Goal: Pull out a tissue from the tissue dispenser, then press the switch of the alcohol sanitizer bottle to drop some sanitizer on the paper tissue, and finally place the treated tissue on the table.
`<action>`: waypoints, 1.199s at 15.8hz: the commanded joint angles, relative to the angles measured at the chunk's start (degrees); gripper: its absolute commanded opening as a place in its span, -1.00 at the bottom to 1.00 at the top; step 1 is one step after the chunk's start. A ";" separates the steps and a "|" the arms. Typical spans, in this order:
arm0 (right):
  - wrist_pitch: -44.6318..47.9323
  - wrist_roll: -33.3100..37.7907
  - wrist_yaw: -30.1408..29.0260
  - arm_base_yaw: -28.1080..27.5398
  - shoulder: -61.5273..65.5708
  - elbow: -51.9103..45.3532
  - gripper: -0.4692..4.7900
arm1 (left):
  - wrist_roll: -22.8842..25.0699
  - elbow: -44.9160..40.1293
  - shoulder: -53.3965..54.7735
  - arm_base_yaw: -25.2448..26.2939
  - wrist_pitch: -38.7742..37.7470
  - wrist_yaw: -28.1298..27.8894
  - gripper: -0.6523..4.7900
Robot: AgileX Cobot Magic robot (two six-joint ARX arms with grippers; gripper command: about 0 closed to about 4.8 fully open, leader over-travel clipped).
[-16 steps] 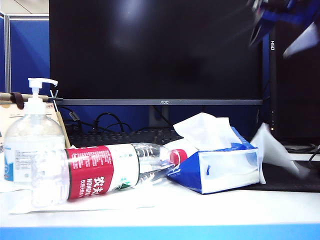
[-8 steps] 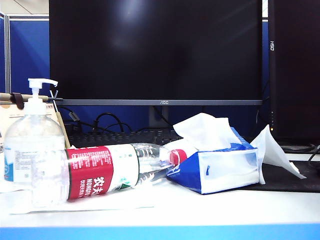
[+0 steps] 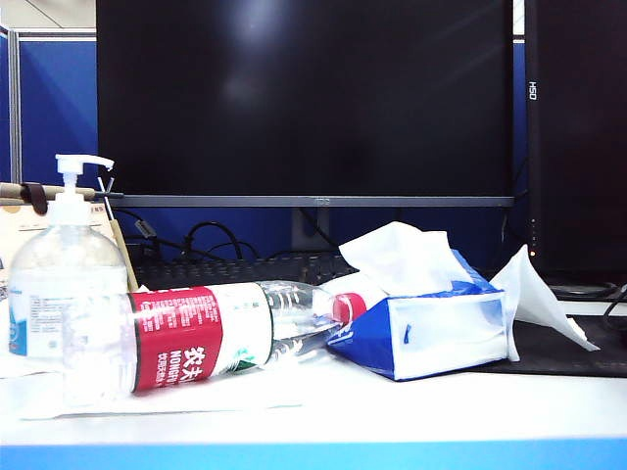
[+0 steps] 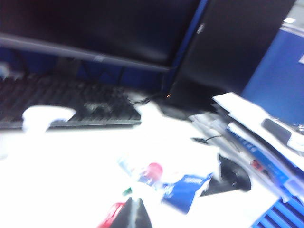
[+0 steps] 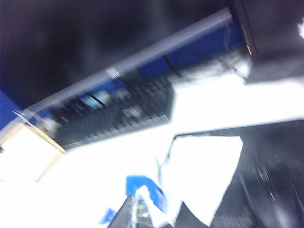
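Exterior view: no arm is in sight. The alcohol sanitizer bottle, squat, rounded clear plastic, stands upright at the left end of the table, a smooth white desktop with a bright blue front edge. Its switch, a white pump head with a long sideways nozzle, tops it. A red-labelled water bottle lies on its side just beside it, red cap toward the tissue dispenser, a soft blue-and-white pack with a crumpled white tuft. The tissue, a thin peaked white sheet, rests against the dispenser's right end, on a black mat.

Left gripper: only a dark blurred tip shows (jaw state cannot be told). Right gripper: open, above the table; blurred.
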 commanded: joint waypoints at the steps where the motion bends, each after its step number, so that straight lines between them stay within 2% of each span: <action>1: 4.46 11.23 1.99 0.02 -0.52 -8.22 -0.84 | 7.78 -0.81 -0.04 -1.25 -9.05 -0.59 -0.78; 2: 5.92 16.65 1.99 0.02 -0.55 -11.39 -0.84 | 7.89 -1.88 -0.04 -1.38 -9.31 -0.52 -0.78; 4: 9.94 21.42 2.01 0.20 -1.20 -16.68 -0.84 | 7.61 -4.07 -0.02 -1.57 -8.94 -0.63 -0.78; 6: 16.39 21.59 2.54 0.28 -2.40 -22.12 -0.84 | 7.78 -4.48 -0.04 -2.14 -7.52 -1.64 -0.78; 8: 16.63 20.39 3.63 0.31 -2.40 -25.44 -0.84 | 5.03 -4.70 -0.04 -2.14 -6.82 -4.83 -0.78; 9: 17.44 16.35 4.13 0.48 -1.49 -25.70 -0.84 | 2.80 -4.70 -0.04 -2.12 -6.73 -7.06 -0.78; 10: 17.79 15.78 4.61 1.01 -1.14 -25.97 -0.84 | 1.53 -4.70 -0.04 -2.16 -6.75 -8.48 -0.78; 12: 17.64 12.59 5.90 2.78 -0.20 -25.94 -0.84 | 0.00 -4.68 -0.04 -2.19 -6.75 -15.34 -0.78; 13: 17.64 8.35 6.23 3.91 0.42 -25.94 -0.84 | -1.75 -4.70 -0.04 -2.34 -6.82 -20.96 -0.78; 15: 17.66 3.45 8.37 5.97 2.12 -25.94 -0.84 | -1.66 -4.70 -0.02 -3.30 -7.50 -30.29 -0.78; 16: 17.64 2.99 8.98 7.21 3.93 -25.94 -0.84 | -0.28 -4.70 -0.02 -4.31 -7.89 -34.93 -0.78; 17: 17.64 0.85 8.98 8.13 5.70 -25.94 -0.84 | 1.95 -4.70 -0.04 -5.14 -8.07 -37.00 -0.78; 19: 17.68 -7.28 11.02 9.49 9.75 -25.94 -0.84 | 8.04 -4.70 -0.02 -6.82 -8.70 -41.51 -0.78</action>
